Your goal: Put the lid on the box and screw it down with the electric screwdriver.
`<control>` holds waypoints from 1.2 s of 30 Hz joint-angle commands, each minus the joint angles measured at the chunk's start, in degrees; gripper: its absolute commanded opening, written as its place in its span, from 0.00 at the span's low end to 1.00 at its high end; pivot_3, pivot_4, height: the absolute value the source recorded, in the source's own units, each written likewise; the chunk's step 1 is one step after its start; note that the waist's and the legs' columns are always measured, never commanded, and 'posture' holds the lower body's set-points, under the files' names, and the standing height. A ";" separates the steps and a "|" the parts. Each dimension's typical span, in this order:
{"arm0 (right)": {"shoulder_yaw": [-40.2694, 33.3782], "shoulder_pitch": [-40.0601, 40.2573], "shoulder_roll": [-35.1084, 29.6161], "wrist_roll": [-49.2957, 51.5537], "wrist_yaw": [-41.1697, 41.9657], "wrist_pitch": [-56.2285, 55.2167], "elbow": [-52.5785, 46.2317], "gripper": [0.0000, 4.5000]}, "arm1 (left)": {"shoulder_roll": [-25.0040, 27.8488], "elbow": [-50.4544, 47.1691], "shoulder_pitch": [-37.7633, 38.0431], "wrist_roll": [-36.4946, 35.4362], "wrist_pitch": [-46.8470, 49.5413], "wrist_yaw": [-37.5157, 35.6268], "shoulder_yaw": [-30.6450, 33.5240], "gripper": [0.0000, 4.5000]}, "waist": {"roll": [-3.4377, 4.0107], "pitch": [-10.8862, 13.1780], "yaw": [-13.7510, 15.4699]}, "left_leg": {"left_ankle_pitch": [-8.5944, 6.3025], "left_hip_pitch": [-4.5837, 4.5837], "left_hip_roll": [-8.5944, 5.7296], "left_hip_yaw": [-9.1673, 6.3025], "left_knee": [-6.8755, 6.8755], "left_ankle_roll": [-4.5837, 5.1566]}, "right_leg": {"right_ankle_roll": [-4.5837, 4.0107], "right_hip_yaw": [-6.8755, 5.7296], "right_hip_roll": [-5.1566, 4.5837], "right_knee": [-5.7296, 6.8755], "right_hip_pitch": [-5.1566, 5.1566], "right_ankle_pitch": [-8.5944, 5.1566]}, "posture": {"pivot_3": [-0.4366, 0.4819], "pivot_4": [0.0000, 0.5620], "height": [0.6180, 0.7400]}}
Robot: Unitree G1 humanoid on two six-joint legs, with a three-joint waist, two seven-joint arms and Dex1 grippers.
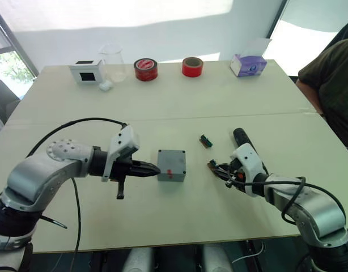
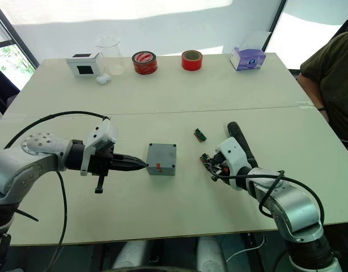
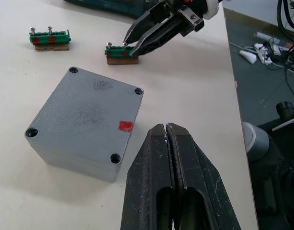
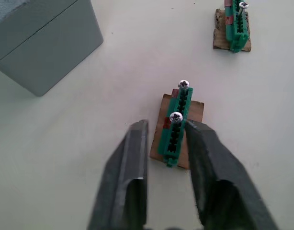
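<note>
- Left gripper (image 3: 166, 132), fingers pressed together, is pointing at the box (image 1: 172, 165), tips just beside its wall with the red mark (image 3: 125, 126).
- Right gripper (image 4: 167, 132), parted, is straddling a green screw holder (image 4: 175, 129) on the worktop (image 1: 230, 102).
- Lid (image 3: 89, 108) is sitting on the box at mid-worktop.

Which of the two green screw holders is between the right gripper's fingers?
The green holder nearer the right gripper; the other holder lies apart, farther away on the table.

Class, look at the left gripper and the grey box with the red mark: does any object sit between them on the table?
Nothing visible does. The left gripper, fingers shut, points at the near side of the box, with bare table between them.
</note>
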 commanded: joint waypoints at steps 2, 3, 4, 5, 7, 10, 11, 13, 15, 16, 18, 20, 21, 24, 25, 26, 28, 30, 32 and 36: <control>0.51 -0.91 0.35 -1.06 -0.39 -2.38 0.32 0.02 | 0.18 -1.32 0.06 -0.61 -0.82 0.54 1.42 0.00 | 0.00 0.00 0.00 | 0.00 0.00 0.00 0.00 0.00 0.00 | 0.00 0.00 0.00 0.00 0.00 0.00 | 0.48 0.27 1.00; 0.57 -0.96 0.29 -1.17 -0.41 -2.52 0.45 0.02 | 0.19 -1.32 0.19 -0.57 -0.89 0.64 1.40 0.00 | 0.00 0.00 0.00 | 0.00 0.00 0.00 0.00 0.00 0.00 | 0.00 0.00 0.00 0.00 0.00 0.00 | 0.48 0.27 1.00; 0.61 -0.99 0.25 -1.27 -0.42 -2.65 0.55 0.02 | 0.20 -1.32 0.28 -0.55 -0.93 0.71 1.38 0.00 | 0.00 0.00 -0.02 | 0.00 0.00 0.00 0.00 0.00 0.00 | 0.00 0.00 0.00 0.00 0.00 0.00 | 0.48 0.27 1.00; 0.64 -1.05 0.23 -1.27 -0.40 -2.70 0.65 0.02 | 0.21 -1.28 0.39 -0.49 -1.02 0.75 1.36 0.00 | 0.00 0.00 -0.03 | 0.00 0.00 0.00 0.00 0.00 0.00 | 0.00 0.00 0.01 0.00 0.00 0.00 | 0.48 0.27 1.00; 0.58 -1.03 0.20 -1.28 -0.44 -2.79 0.69 0.02 | 0.18 -1.25 0.52 -0.42 -1.10 0.83 1.33 0.00 | 0.00 0.00 -0.02 | 0.00 0.00 0.00 0.00 0.00 0.00 | 0.00 0.00 0.01 0.01 0.00 0.00 | 0.48 0.27 1.00; 0.31 -0.61 -0.62 -1.61 -0.07 -2.88 0.55 0.02 | -0.11 -1.36 0.79 -0.34 -1.21 1.17 1.19 0.00 | 0.00 0.00 0.01 | 0.00 0.00 0.00 0.00 0.00 0.00 | 0.00 0.00 0.01 0.00 0.00 0.00 | 0.48 0.27 1.00; 0.37 -0.52 -1.06 -1.84 0.17 -3.03 0.56 0.02 | -0.17 -1.33 0.82 -0.24 -1.30 1.23 1.08 0.00 | 0.00 0.00 0.03 | 0.00 0.00 0.00 0.00 0.00 0.00 | 0.01 0.00 0.01 0.00 0.00 0.00 | 0.48 0.27 1.00; 0.44 -0.38 -1.79 -2.19 0.60 -3.31 0.63 0.02 | -0.22 -1.27 0.84 -0.14 -1.47 1.30 0.93 0.00 | 0.00 0.00 0.03 | 0.00 0.00 0.00 0.00 0.00 0.00 | 0.01 0.00 0.01 0.00 0.00 0.00 | 0.48 0.27 1.00; 0.40 -0.42 -2.17 -2.40 0.84 -3.58 0.84 0.02 | -0.28 -1.11 0.77 -0.10 -1.60 1.31 0.84 0.00 | 0.00 0.00 0.02 | 0.00 0.00 0.00 0.00 0.00 0.00 | 0.01 0.00 0.01 0.00 0.00 0.00 | 0.48 0.27 1.00; 0.30 -0.52 -2.43 -2.55 1.00 -3.90 0.99 0.02 | -0.33 -1.06 0.75 -0.06 -1.66 1.32 0.81 0.00 | 0.00 0.00 0.01 | 0.00 0.00 0.00 0.00 0.00 0.00 | 0.01 0.00 0.01 0.00 0.00 0.00 | 0.48 0.27 1.00; 0.15 -1.07 -3.35 -2.79 1.94 -5.11 1.31 0.02 | -0.46 -0.91 0.71 0.05 -1.88 1.32 0.70 0.00 | 0.00 0.00 -0.01 | 0.00 0.00 0.00 0.00 0.00 0.00 | 0.01 0.00 0.02 0.01 0.00 0.00 | 0.48 0.27 1.00; 0.03 -1.50 -3.75 -2.73 2.73 -5.64 1.42 0.02 | -0.51 -0.77 0.67 0.13 -2.10 1.28 0.58 0.00 | 0.00 0.00 0.00 | 0.00 0.01 0.00 0.00 0.00 0.00 | 0.01 0.00 0.02 0.00 0.00 0.00 | 0.48 0.27 1.00; 0.07 -1.59 -3.92 -2.73 2.97 -5.77 1.41 0.02 | -0.50 -0.76 0.68 0.15 -2.20 1.27 0.53 0.00 | 0.00 0.00 0.00 | 0.00 0.00 0.00 0.00 0.00 0.00 | 0.01 0.00 0.02 0.00 0.00 0.00 | 0.48 0.27 1.00; 0.00 -1.54 -4.09 -2.55 3.18 -5.47 1.03 0.02 | -0.49 -0.83 0.74 0.19 -2.35 1.28 0.49 0.00 | 0.00 0.00 0.01 | 0.00 0.00 0.00 0.00 0.00 0.00 | 0.01 0.00 0.02 0.01 0.00 0.01 | 0.48 0.27 1.00; -0.04 -1.46 -4.17 -2.48 3.23 -5.35 0.87 0.02 | -0.47 -0.90 0.79 0.20 -2.40 1.27 0.48 0.00 | 0.00 0.00 0.02 | 0.00 0.01 0.00 0.00 0.00 0.00 | 0.01 -0.01 0.02 0.01 0.00 0.01 | 0.48 0.27 1.00; -0.15 -1.37 -4.28 -2.55 3.08 -5.06 0.75 0.02 | -0.44 -0.96 0.84 0.28 -2.49 1.25 0.46 0.00 | 0.00 0.00 0.02 | 0.00 0.00 0.00 0.00 0.00 0.00 | 0.01 0.00 0.02 0.01 0.00 0.01 | 0.48 0.27 1.00; 0.38 -1.20 -5.30 -3.38 3.29 -5.30 0.77 0.19 | -0.38 -0.93 0.87 0.49 -2.69 1.17 0.34 0.00 | 0.00 0.00 0.03 | 0.00 0.01 0.00 0.00 0.00 0.00 | 0.01 0.00 0.01 0.01 0.01 0.01 | 0.48 0.27 1.00; 0.54 -1.08 -5.85 -4.02 3.29 -5.89 1.18 0.36 | -0.36 -0.78 0.83 0.71 -2.88 1.12 0.24 0.00 | 0.00 0.00 0.04 | 0.00 0.01 0.00 0.00 0.01 0.00 | 0.01 -0.01 0.02 0.01 0.01 0.01 | 0.48 0.27 1.00; 0.20 -1.14 -5.88 -3.86 3.44 -5.83 1.47 0.54 | -0.38 -0.72 0.82 0.90 -3.03 1.15 0.22 0.00 | 0.00 0.00 0.01 | 0.00 0.01 0.00 0.00 0.01 0.00 | 0.01 0.00 0.02 0.01 0.01 0.01 | 0.48 0.27 1.00; -0.88 -0.91 -6.23 -2.78 4.90 -5.91 0.99 0.62 | -0.62 -0.59 0.98 1.16 -3.28 1.20 0.19 0.00 | 0.00 0.00 0.01 | 0.00 0.00 0.00 0.00 0.01 0.00 | 0.01 0.00 0.02 0.01 0.01 0.01 | 0.48 0.27 1.00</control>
